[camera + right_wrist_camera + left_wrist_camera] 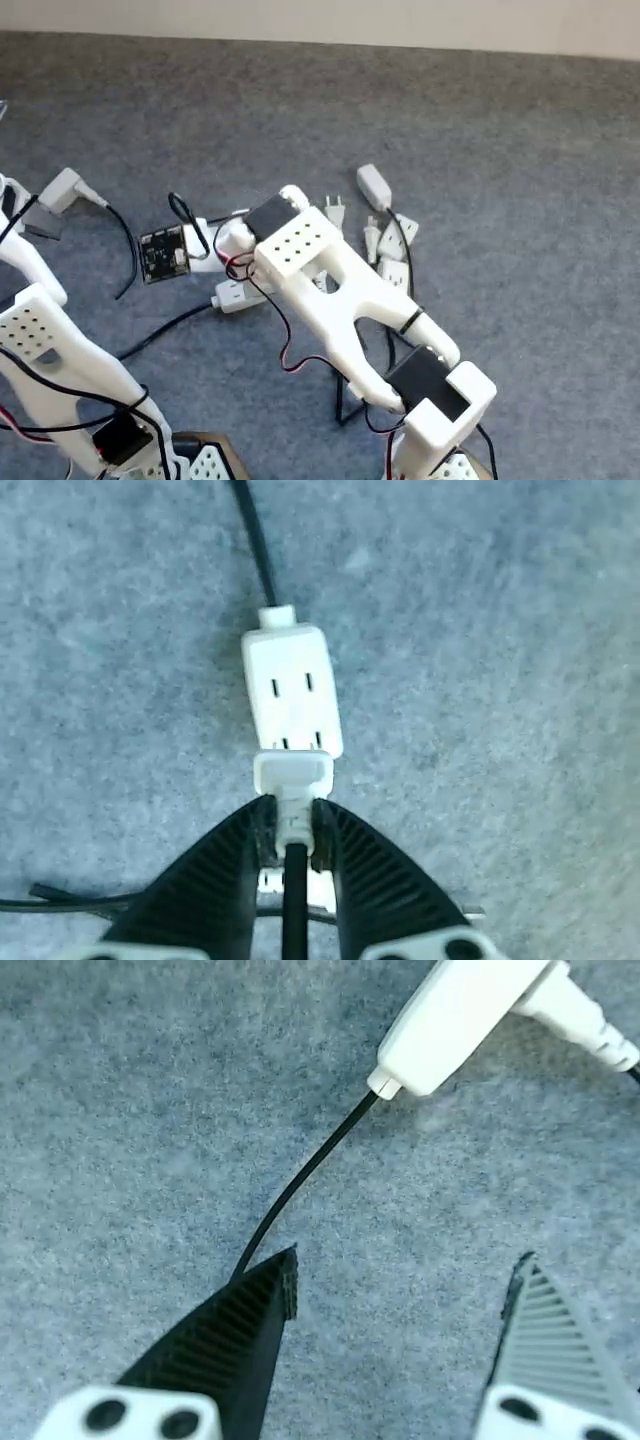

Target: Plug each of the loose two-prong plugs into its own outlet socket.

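Right jaws clamp plug point(292, 775) against outlet socket point(290, 685).

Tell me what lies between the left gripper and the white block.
Left wrist view: grey carpet, crossed by a black cable from the white block toward the left gripper.

You have a grey, felt-like surface point(520, 130). Lying on it: white outlet sockets point(236, 296), two-prong plugs point(335, 212), black cords point(130, 255) and a small black circuit board point(163, 253).
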Robot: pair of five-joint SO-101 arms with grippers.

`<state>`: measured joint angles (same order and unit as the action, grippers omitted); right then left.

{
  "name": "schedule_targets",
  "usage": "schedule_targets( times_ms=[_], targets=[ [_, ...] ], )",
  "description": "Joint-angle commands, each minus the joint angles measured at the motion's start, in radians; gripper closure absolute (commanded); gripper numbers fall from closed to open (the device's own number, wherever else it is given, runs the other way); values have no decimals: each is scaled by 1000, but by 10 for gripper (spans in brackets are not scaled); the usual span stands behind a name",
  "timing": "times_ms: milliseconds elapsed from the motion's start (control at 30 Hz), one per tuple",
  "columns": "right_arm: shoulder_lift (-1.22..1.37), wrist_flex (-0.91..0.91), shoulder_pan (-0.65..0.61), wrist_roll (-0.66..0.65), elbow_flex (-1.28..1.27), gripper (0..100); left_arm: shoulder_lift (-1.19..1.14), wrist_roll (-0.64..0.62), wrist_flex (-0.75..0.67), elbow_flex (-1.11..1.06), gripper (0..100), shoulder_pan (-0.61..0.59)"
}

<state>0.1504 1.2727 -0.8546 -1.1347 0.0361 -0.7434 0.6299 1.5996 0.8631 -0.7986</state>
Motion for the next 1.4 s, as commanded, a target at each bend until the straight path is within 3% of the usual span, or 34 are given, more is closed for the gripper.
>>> schedule_targets(
  times_ms=[0,1067,1367],
  targets=[
    [-4,-62,-10,12,-22,993,5,5,5,36,671,-8],
    [239,-113,48,17,-16,993,8,5,6,38,671,-21],
    [240,105,53,11,147,993,7,3,6,38,671,-21]
  ],
)
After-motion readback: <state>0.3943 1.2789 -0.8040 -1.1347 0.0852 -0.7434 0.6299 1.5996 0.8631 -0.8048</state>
